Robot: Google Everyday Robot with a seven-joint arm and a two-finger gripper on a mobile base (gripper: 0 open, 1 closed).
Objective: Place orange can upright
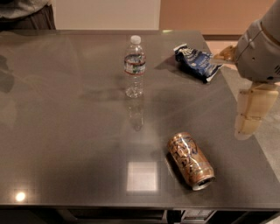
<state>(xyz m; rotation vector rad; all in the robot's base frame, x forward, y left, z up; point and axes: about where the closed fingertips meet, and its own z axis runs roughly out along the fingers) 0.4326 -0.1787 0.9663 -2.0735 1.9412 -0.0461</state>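
The orange can [190, 160] lies on its side on the grey table [65, 131], near the front right, with its silver top pointing toward the front edge. It is copper-orange with pale and dark label markings. My gripper [250, 114], beige and hanging from the grey arm, is over the table's right edge. It is above and to the right of the can and apart from it, holding nothing that I can see.
A clear plastic water bottle [134, 66] stands upright at the back middle. A crumpled blue snack bag [197, 62] lies at the back right. A person's clothing [26, 11] shows beyond the far left edge.
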